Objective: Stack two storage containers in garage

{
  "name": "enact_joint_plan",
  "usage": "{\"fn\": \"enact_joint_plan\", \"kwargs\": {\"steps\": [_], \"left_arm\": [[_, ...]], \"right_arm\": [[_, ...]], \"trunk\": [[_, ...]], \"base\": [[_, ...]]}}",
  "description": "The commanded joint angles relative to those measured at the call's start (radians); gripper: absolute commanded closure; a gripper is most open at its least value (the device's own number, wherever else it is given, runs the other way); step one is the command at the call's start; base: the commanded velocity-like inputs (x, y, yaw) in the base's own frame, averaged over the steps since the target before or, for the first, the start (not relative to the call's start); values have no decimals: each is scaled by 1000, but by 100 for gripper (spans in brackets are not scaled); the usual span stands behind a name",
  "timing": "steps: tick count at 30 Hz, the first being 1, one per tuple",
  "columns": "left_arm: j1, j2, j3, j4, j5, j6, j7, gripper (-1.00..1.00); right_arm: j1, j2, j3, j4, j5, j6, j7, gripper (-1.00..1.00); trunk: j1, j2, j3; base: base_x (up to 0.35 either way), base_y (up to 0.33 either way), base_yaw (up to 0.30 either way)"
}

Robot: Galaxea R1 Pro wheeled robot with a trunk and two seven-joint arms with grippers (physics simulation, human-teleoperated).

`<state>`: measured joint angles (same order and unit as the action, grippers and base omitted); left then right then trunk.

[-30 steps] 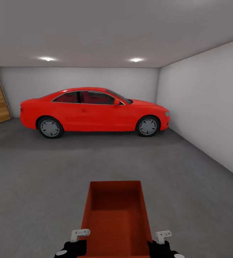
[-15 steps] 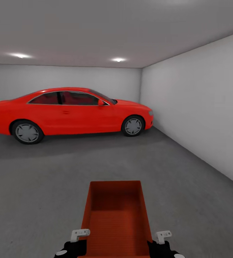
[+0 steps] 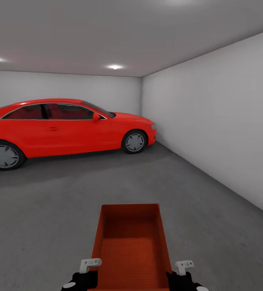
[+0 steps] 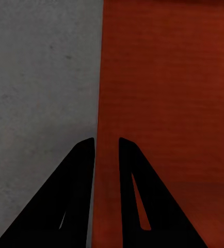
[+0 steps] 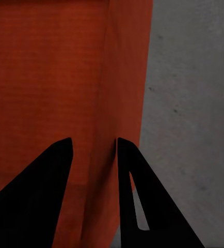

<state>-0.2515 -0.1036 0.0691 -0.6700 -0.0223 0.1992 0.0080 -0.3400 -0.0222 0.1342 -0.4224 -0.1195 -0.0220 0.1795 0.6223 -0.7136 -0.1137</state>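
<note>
Both my grippers, left point(image 4: 107, 147) and right point(image 5: 94, 147), pinch the storage container point(image 3: 131, 246) walls narrowly; jolts could loosen it.

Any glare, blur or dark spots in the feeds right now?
Head view: sharp, evenly lit, two ceiling lights bloom mildly, soft shadow under the car. Both wrist views: container wall dim, gripper fingers featureless black silhouettes, floor speckle readable.

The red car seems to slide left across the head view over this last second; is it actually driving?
No. The view swung right, so the car drifted left and the wall grew. The container stays held by the left pincer and right pincer.
</note>
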Motion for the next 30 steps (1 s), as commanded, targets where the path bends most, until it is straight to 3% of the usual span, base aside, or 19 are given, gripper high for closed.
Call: {"fn": "enact_joint_plan", "kwargs": {"steps": [1,16,30], "left_arm": [[-1,5,0,-99,-11,6,6,100],[0,5,0,-99,-11,7,6,100],[-1,5,0,-99,-12,8,6,100]], "right_arm": [[-1,-2,27,4,-9,-3,2,100],[-1,-2,27,4,-9,-3,2,100],[-1,-2,27,4,-9,-3,1,100]], "trunk": [[0,-1,-2],[0,-1,-2],[0,-1,-2]], "base": [[0,0,-274],[15,0,-275],[308,0,-279]]}}
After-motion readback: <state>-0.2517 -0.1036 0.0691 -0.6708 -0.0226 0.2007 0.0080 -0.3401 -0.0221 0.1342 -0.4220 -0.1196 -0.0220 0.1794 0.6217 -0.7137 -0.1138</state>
